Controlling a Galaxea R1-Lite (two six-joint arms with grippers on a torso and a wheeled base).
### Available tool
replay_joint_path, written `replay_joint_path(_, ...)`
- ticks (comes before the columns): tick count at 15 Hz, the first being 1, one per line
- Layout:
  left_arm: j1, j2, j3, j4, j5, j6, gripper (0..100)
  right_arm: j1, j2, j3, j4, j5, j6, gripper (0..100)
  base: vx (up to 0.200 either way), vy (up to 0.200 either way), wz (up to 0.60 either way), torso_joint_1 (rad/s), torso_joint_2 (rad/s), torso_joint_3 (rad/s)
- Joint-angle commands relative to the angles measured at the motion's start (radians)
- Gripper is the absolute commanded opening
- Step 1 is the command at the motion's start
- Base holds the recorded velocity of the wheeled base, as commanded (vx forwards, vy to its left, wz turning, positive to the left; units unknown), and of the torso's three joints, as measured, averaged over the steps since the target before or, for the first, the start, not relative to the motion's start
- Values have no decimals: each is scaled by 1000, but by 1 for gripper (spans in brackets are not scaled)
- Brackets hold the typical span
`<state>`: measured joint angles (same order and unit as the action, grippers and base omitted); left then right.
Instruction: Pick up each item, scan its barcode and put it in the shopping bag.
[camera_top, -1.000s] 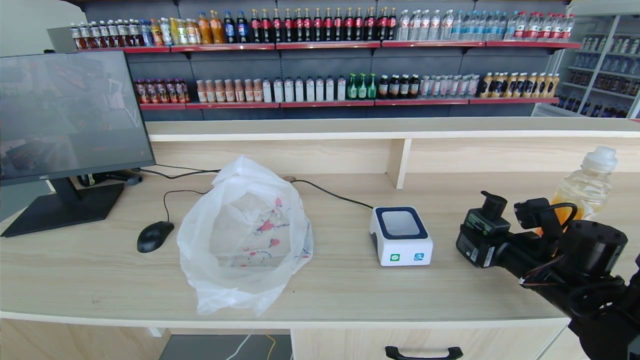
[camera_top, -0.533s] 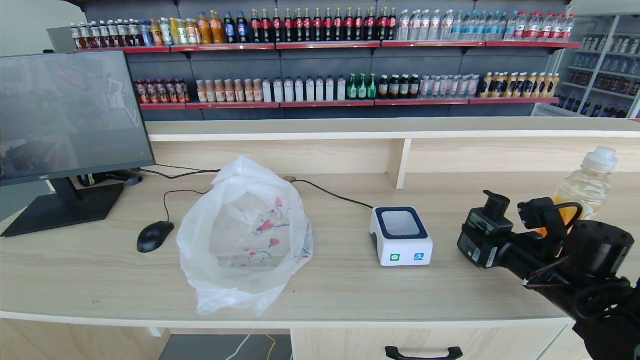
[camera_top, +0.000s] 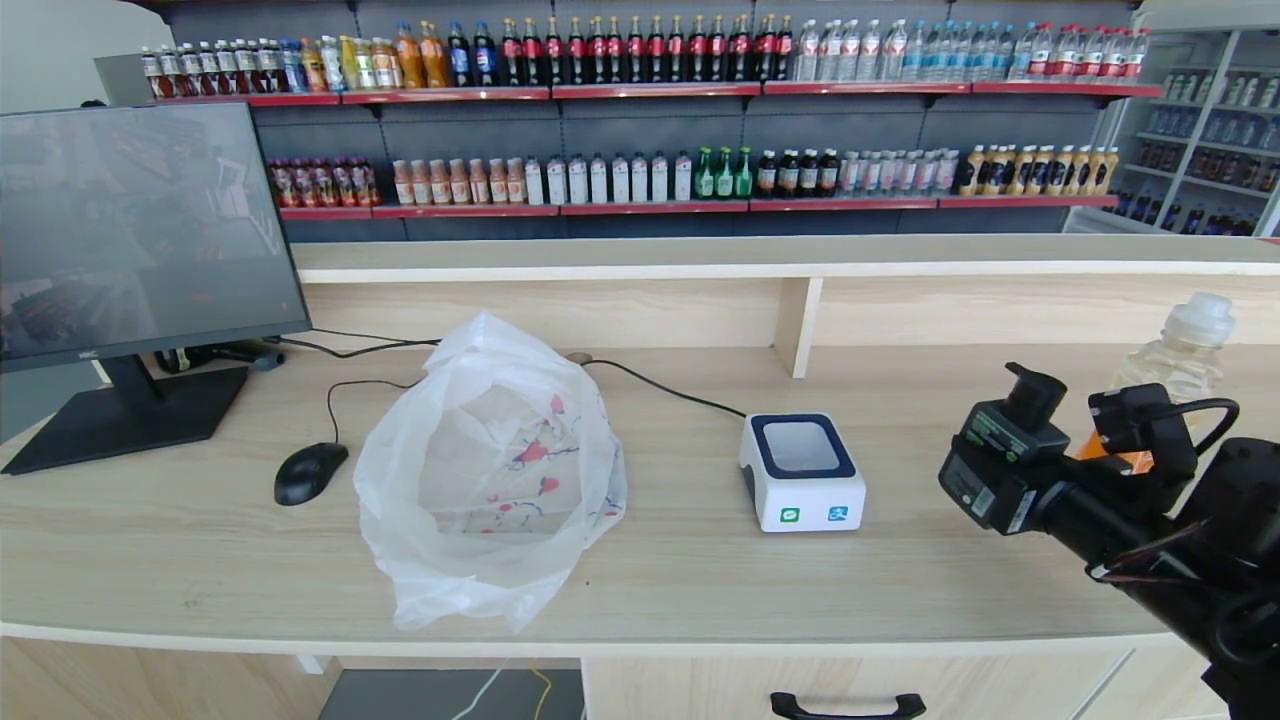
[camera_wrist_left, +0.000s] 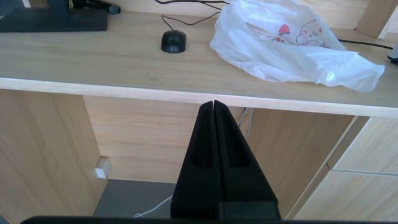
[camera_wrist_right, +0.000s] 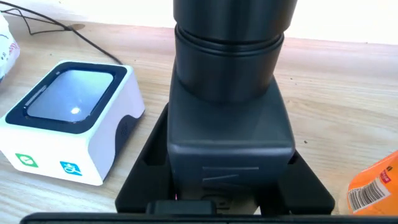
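Reading left gripper (camera_wrist_left: 213, 102) as clenched tight on nothing, held in front of the counter's (camera_wrist_left: 93, 62) front edge. Reading right gripper as clenched on a black item; seeing it over the counter's right end, just in front of the bottle (camera_top: 1188, 345), contact unclear. Seeing bottle upright at far right, lower part hidden behind right gripper. Got scanner (camera_top: 802, 472) between bag (camera_top: 490, 470) and right gripper, window facing up, touching neither. Got bag slumped mid-counter, mouse (camera_top: 310, 472) just left of it.
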<state>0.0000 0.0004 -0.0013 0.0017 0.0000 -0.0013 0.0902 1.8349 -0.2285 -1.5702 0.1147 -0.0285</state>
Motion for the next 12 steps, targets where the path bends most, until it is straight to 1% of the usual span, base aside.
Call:
replay_joint_path(1,0,0,0,0,0,0,0,2,-72,18,-1,0,-1,0,0,0,0,0,0,0)
replay_joint_path(4,0,0,0,0,0,0,0,29,-137,48,-1,0,-1,0,0,0,0,0,0,0)
replay_joint_path(12,0,0,0,0,0,0,0,85,-378,222,-1,0,-1,0,0,0,0,0,0,0)
